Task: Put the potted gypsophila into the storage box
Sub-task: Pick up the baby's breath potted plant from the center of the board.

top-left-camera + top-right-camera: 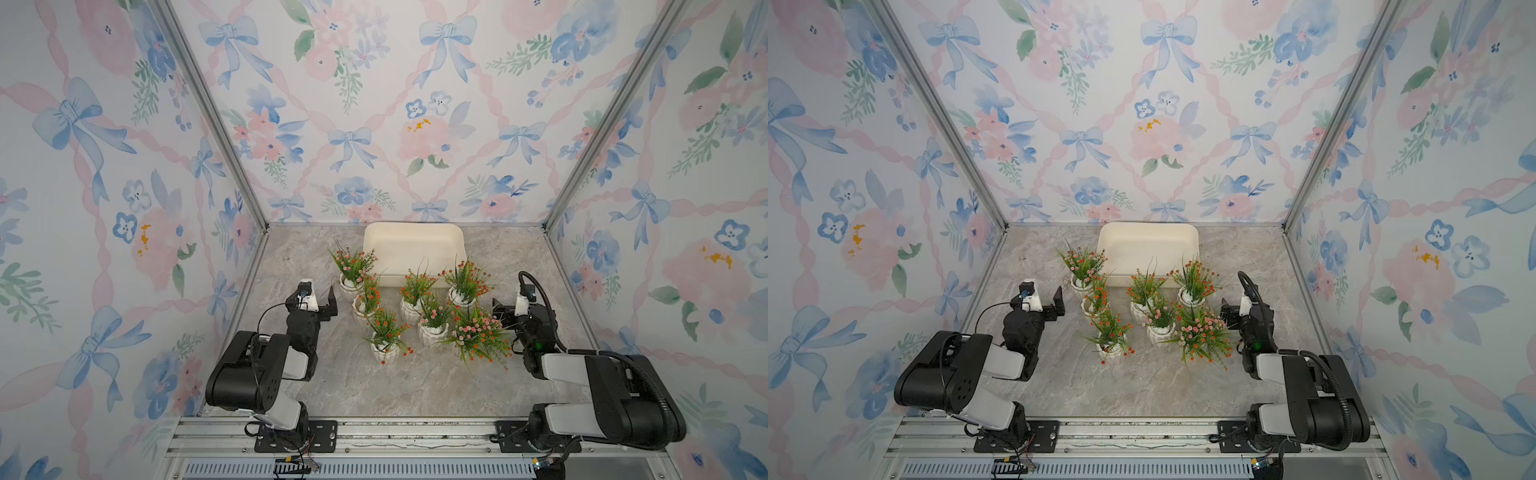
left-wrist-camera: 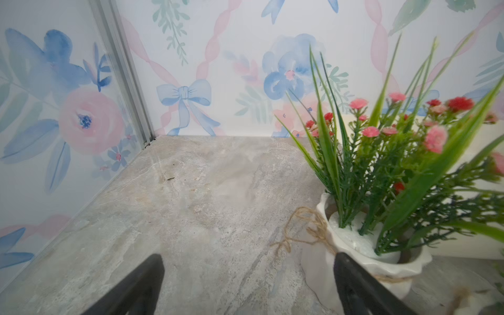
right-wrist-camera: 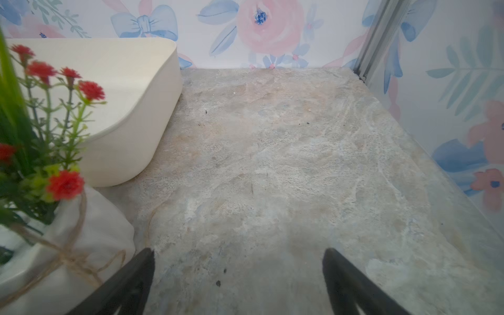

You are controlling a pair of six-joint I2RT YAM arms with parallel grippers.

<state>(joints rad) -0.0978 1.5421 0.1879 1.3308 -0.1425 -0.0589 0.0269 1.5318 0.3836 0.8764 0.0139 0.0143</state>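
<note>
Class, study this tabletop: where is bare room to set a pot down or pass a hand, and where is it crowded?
Free: the storage box interior; the table strip between the pots and the arm bases; both far corners beside the box. Crowded: the potted gypsophila cluster before the box's near rim, sprigs overlapping, flanked by the left hand and right hand.

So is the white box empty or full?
Empty: the box shows only its bare cream bottom, and every flower pot stands outside it on the table.
</note>
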